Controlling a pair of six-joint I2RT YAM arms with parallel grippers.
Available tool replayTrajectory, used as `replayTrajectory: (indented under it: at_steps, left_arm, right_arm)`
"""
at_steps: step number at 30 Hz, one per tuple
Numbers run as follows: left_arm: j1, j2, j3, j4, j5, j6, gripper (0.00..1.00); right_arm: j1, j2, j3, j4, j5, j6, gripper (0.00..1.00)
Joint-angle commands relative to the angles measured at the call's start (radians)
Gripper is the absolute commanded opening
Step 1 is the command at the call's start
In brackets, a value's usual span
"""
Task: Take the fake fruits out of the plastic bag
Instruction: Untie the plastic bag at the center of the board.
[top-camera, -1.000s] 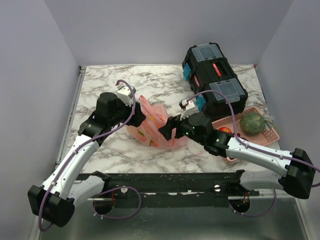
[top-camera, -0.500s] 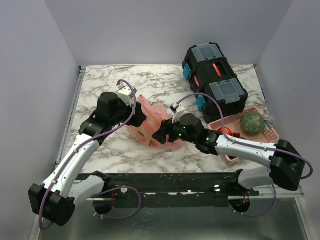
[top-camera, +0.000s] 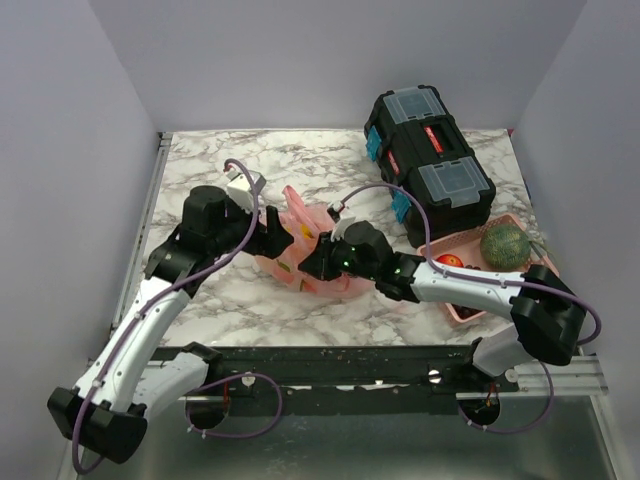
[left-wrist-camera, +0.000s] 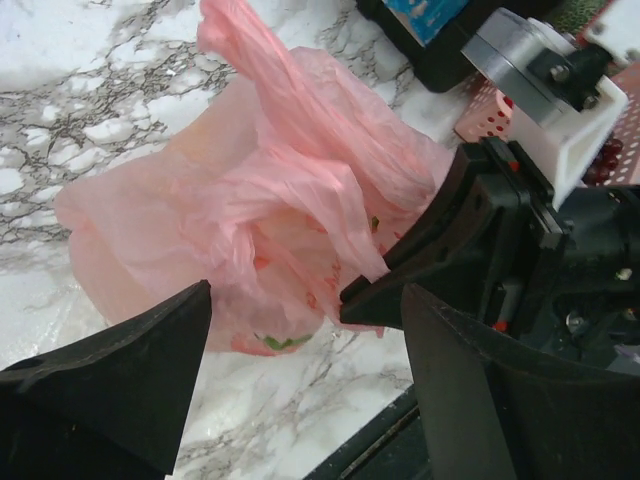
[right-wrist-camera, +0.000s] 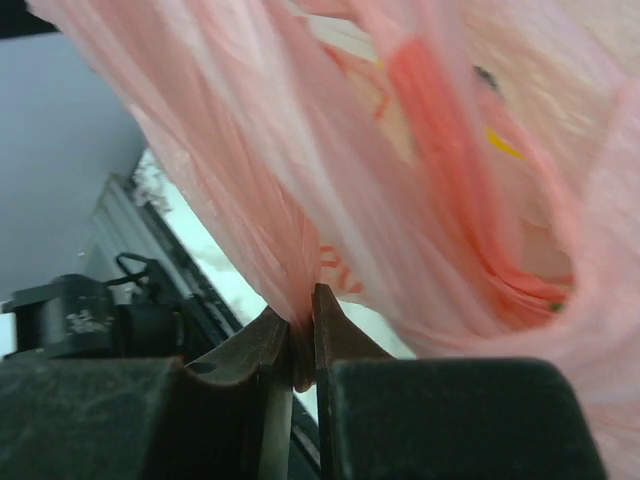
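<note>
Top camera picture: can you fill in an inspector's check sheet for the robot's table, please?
Surface: white marble table top with grey veins, dry.
Job's things: translucent pink plastic bag, crumpled, on the table; fake fruits inside it, only coloured patches showing through the film.
Clutter: black toolbox at the back right; rigid pink basket holding a green netted melon and a red fruit.
Grippers: left gripper open, facing the bag; right gripper shut on a fold of the bag.
Cables: purple cables looped along both arms, not snagged.
Surroundings: plain pale walls on three sides; nothing else seen.
</note>
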Motion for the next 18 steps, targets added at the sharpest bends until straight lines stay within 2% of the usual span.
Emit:
replayTrajectory:
  at_steps: [1, 4, 8, 11, 14, 18]
  left_arm:
    - [-0.004, -0.142, 0.013, -0.078, 0.036, -0.029, 0.77]
    - [-0.006, -0.208, -0.017, -0.090, 0.058, -0.092, 0.81]
    - [-0.006, -0.236, -0.032, -0.132, 0.060, -0.254, 0.81]
    - [-0.006, -0.275, -0.076, -0.073, 0.077, -0.356, 0.79]
    - [-0.005, -0.295, -0.107, -0.006, 0.035, -0.465, 0.76]
    - [-0.005, -0.272, -0.132, 0.083, 0.017, -0.640, 0.77]
  right_arm:
    - [-0.001, -0.021, 0.039, 0.112, -0.142, 0.068, 0.12]
    - [-0.001, -0.032, 0.051, 0.150, -0.190, 0.095, 0.07]
    - [-0.001, -0.048, 0.052, 0.193, -0.227, 0.115, 0.06]
    - [-0.001, -0.057, 0.050, 0.212, -0.255, 0.121, 0.05]
    - [0.000, -0.055, 0.045, 0.237, -0.296, 0.129, 0.05]
    - [-0.001, -0.058, 0.026, 0.265, -0.325, 0.143, 0.05]
